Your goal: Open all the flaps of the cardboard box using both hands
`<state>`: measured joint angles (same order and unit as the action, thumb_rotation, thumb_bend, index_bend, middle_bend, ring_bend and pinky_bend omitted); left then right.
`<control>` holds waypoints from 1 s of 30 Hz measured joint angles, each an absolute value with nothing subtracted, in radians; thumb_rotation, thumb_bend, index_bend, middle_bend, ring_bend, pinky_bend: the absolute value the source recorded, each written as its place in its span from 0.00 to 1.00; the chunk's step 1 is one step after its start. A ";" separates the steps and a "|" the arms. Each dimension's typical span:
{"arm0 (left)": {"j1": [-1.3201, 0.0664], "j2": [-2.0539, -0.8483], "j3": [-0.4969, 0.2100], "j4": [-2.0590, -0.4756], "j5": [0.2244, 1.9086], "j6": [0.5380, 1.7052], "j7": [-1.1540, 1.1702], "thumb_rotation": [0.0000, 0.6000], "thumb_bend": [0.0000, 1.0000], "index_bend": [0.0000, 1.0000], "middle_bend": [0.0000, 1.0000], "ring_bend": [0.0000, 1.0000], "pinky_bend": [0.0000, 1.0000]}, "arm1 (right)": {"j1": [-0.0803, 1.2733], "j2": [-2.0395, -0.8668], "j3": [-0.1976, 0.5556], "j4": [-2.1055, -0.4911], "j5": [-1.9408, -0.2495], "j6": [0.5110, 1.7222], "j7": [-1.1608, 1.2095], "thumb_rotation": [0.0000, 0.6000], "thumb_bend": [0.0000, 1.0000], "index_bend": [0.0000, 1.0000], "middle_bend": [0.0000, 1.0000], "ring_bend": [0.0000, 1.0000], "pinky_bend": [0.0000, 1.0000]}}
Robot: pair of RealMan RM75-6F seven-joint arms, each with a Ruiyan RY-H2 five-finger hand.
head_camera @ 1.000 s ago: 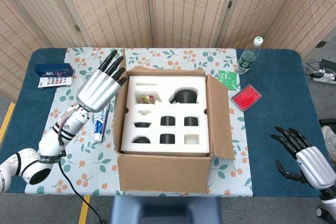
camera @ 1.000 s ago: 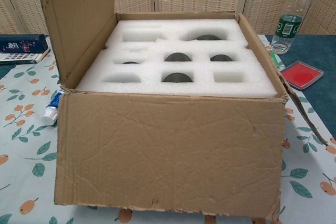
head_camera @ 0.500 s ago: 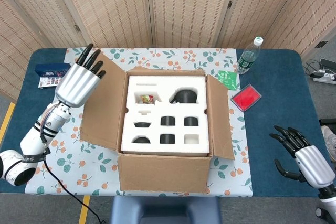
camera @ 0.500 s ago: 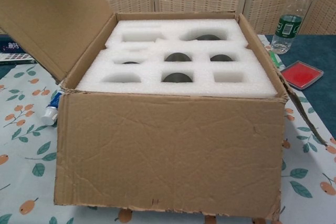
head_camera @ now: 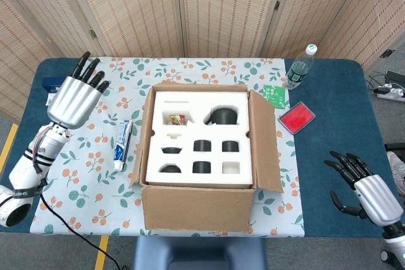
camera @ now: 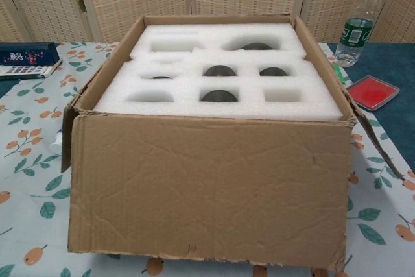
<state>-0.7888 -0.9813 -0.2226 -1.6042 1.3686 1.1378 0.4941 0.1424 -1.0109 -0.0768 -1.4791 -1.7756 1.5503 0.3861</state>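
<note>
Your desk (head_camera: pixel 342 175) is blue, with a floral cloth (head_camera: pixel 88 175) over its left and middle. On the cloth you have the box (head_camera: pixel 199 203) in the middle and a tube (head_camera: pixel 121 145) just left of it. Far left lies a blue case (camera: pixel 26 53); far right a bottle (head_camera: pixel 300 67), a green packet (head_camera: pixel 274 95) and a red pad (head_camera: pixel 296 117).

We count one box (head_camera: pixel 202 156), one foam insert (head_camera: pixel 199 137), one bottle (head_camera: pixel 300 67), one toothpaste tube (head_camera: pixel 121 144), one red case (head_camera: pixel 296 117), one green packet (head_camera: pixel 274 95), and two hands: left (head_camera: pixel 73 99), right (head_camera: pixel 370 191).
</note>
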 measured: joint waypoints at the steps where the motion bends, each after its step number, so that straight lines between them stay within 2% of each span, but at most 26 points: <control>1: -0.778 -0.972 -0.223 -1.618 1.368 1.147 0.476 1.00 0.97 0.29 0.30 0.13 0.08 | 0.142 -1.012 -0.076 -1.480 -1.774 1.550 0.381 0.69 0.56 0.13 0.09 0.11 0.07; 2: -0.769 -0.965 -0.224 -1.630 1.366 1.154 0.461 1.00 0.95 0.27 0.28 0.12 0.08 | 0.142 -1.013 -0.075 -1.481 -1.773 1.549 0.374 0.69 0.56 0.13 0.09 0.11 0.07; 4: -0.740 -0.944 -0.222 -1.669 1.358 1.171 0.423 1.00 0.84 0.20 0.23 0.09 0.07 | 0.141 -1.014 -0.074 -1.486 -1.770 1.546 0.357 0.70 0.56 0.13 0.09 0.11 0.07; 8: -0.652 -0.903 -0.197 -1.767 1.340 1.217 0.359 1.00 0.46 0.05 0.08 0.01 0.04 | 0.140 -1.019 -0.069 -1.497 -1.758 1.537 0.316 0.69 0.56 0.13 0.08 0.12 0.07; 9: -0.616 -0.891 -0.183 -1.804 1.331 1.234 0.345 1.00 0.39 0.02 0.04 0.00 0.02 | 0.140 -1.021 -0.066 -1.501 -1.752 1.533 0.301 0.69 0.56 0.13 0.08 0.12 0.07; 11: -0.556 -0.876 -0.153 -1.858 1.316 1.261 0.324 1.00 0.31 0.00 0.00 0.00 0.00 | 0.141 -1.025 -0.063 -1.509 -1.743 1.525 0.277 0.69 0.56 0.13 0.08 0.12 0.07; 15: -0.420 -0.860 -0.078 -1.932 1.307 1.335 0.263 1.00 0.29 0.00 0.00 0.00 0.00 | 0.142 -1.037 -0.057 -1.532 -1.726 1.503 0.231 0.70 0.56 0.13 0.08 0.11 0.07; 20: -0.279 -0.905 -0.009 -1.924 1.330 1.479 0.270 1.00 0.29 0.00 0.00 0.00 0.00 | 0.132 -1.057 -0.048 -1.549 -1.699 1.501 0.154 0.69 0.56 0.13 0.08 0.12 0.07; 24: -0.184 -1.027 0.029 -1.839 1.389 1.636 0.318 1.00 0.29 0.00 0.00 0.00 0.00 | 0.112 -1.083 -0.034 -1.575 -1.655 1.507 0.043 0.69 0.56 0.13 0.07 0.11 0.05; 30: -0.086 -1.123 0.057 -1.697 1.461 1.710 0.260 1.00 0.29 0.00 0.00 0.00 0.00 | 0.092 -1.101 -0.030 -1.628 -1.629 1.505 -0.026 0.69 0.56 0.12 0.07 0.11 0.04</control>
<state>-0.0855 -1.1226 0.0575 -1.6974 1.4615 1.7100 0.2597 0.0922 -1.1014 -0.0299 -1.6285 -1.6285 1.5046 -0.0257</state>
